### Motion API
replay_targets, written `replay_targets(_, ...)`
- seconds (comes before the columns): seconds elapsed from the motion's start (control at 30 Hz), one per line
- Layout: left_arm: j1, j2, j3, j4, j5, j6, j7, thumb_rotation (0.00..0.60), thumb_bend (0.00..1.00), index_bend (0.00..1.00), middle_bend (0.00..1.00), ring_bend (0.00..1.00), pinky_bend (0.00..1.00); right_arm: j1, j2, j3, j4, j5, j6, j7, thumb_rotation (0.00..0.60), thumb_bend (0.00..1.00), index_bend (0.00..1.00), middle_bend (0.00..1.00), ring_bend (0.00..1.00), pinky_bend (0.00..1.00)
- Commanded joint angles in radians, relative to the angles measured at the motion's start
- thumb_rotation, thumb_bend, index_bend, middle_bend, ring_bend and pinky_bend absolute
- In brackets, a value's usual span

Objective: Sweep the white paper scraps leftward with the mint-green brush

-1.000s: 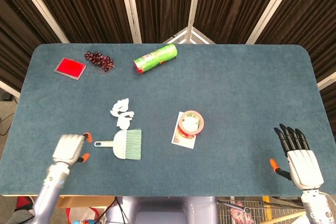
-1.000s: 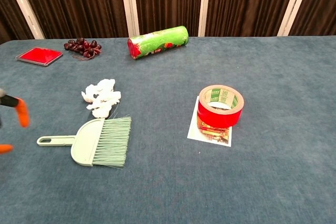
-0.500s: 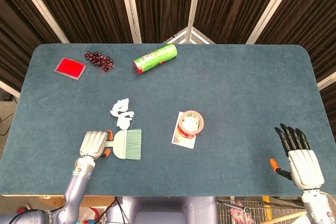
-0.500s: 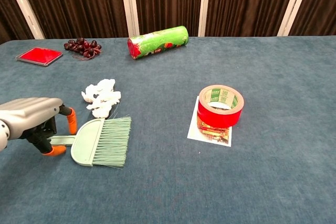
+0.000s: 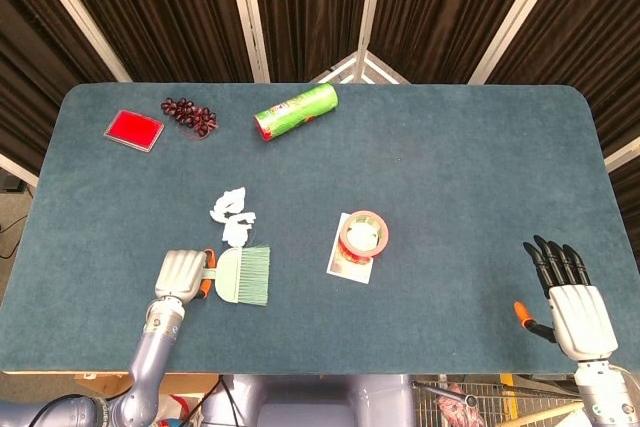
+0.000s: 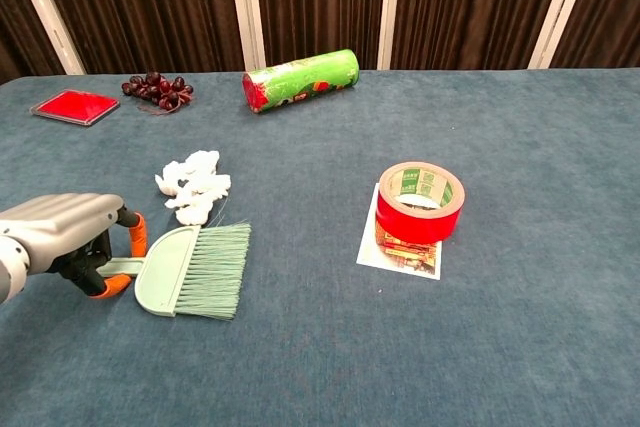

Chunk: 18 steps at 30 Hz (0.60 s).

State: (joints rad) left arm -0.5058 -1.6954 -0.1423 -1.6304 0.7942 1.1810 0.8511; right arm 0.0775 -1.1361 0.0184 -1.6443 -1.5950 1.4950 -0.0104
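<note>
The mint-green brush (image 5: 243,276) (image 6: 195,270) lies flat on the blue table, bristles pointing right and handle pointing left. Just beyond it sits a small heap of white paper scraps (image 5: 232,214) (image 6: 193,186), touching the bristles' far corner. My left hand (image 5: 180,275) (image 6: 65,232) sits over the brush handle, with orange-tipped fingers (image 6: 135,232) on either side of it, gripping it. The handle's end is hidden under the hand. My right hand (image 5: 568,297) is held up near the table's front right corner, fingers stretched out and holding nothing.
A red tape roll (image 5: 364,234) (image 6: 420,202) stands on a printed card right of the brush. Along the far side lie a green can (image 5: 295,111) (image 6: 300,79), dark grapes (image 5: 189,114) (image 6: 155,89) and a red pad (image 5: 134,129) (image 6: 75,106).
My left hand has come in from the left front to the brush handle and settled over it. The brush, the scraps and my right hand have not moved.
</note>
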Motion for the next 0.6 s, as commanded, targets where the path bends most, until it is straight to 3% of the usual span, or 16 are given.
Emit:
replay_targets(0.03, 0.001, 0.012, -0.001, -0.018, 0.015, 0.013, -0.017, 0.6, 0.67, 0.74, 1.0, 1.0, 1.0, 0.0, 0.0, 0.0, -0.001, 0.0, 0.0, 0.001, 0.6, 0.32, 0.0, 0.0, 0.0, 0.0)
replay_targets(0.33, -0.036, 0.117, -0.07, -0.197, 0.075, 0.075, -0.007, 0.6, 0.68, 0.77, 1.0, 1.0, 1.0, 0.001, 0.002, 0.001, -0.006, 0.0, -0.001, -0.001, 0.6, 0.32, 0.0, 0.0, 0.0, 0.0)
replay_targets(0.47, -0.081, 0.133, -0.118, -0.245, 0.039, 0.082, 0.041, 0.6, 0.69, 0.77, 1.0, 1.0, 1.0, 0.004, 0.005, 0.003, -0.008, 0.007, -0.008, 0.003, 0.6, 0.32, 0.0, 0.0, 0.0, 0.0)
replay_targets(0.6, -0.148, 0.116, -0.151, -0.224, -0.027, 0.068, 0.115, 0.6, 0.69, 0.77, 1.0, 1.0, 1.0, 0.002, 0.005, 0.002, -0.008, 0.01, -0.009, 0.009, 0.6, 0.32, 0.0, 0.0, 0.0, 0.0)
